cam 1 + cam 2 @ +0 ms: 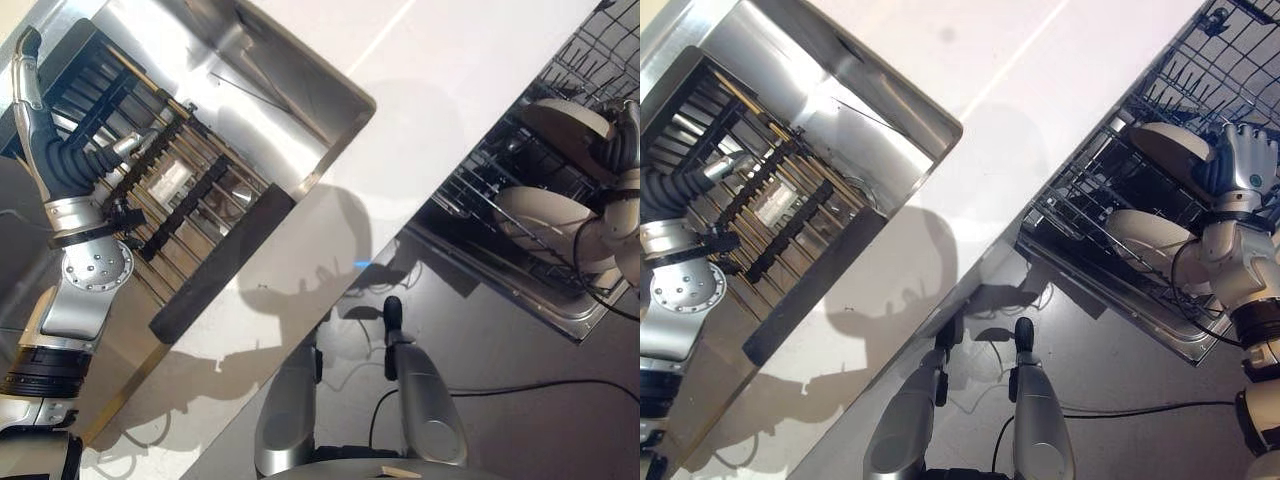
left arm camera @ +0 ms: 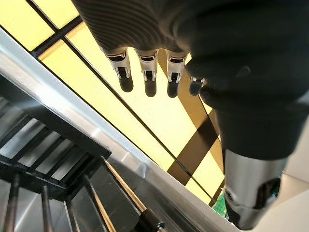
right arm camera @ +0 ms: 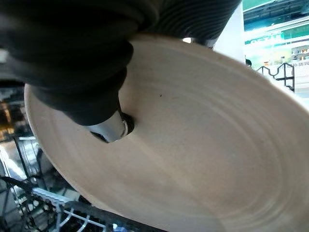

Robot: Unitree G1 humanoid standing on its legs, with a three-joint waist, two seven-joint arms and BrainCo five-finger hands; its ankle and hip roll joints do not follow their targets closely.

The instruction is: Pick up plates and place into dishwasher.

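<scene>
We should lower the round cream ceramic plate (image 1: 1170, 145) edge-first between the tines of the dark wire dishwasher rack (image 1: 1110, 180) at two o'clock. Our right hand (image 1: 1240, 160) pinches it, thumb on its smooth, faintly ringed face. Our left hand (image 2: 147, 79), fingers straight, hangs at ten o'clock.

Bright overhead light; hard shadows on the counter (image 1: 440, 90).

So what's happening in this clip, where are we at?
The robot is loading plates. Its right hand grips a cream plate over the dishwasher rack, where another plate already stands. The left hand hangs open over the drying rack in the sink, holding nothing.
</scene>
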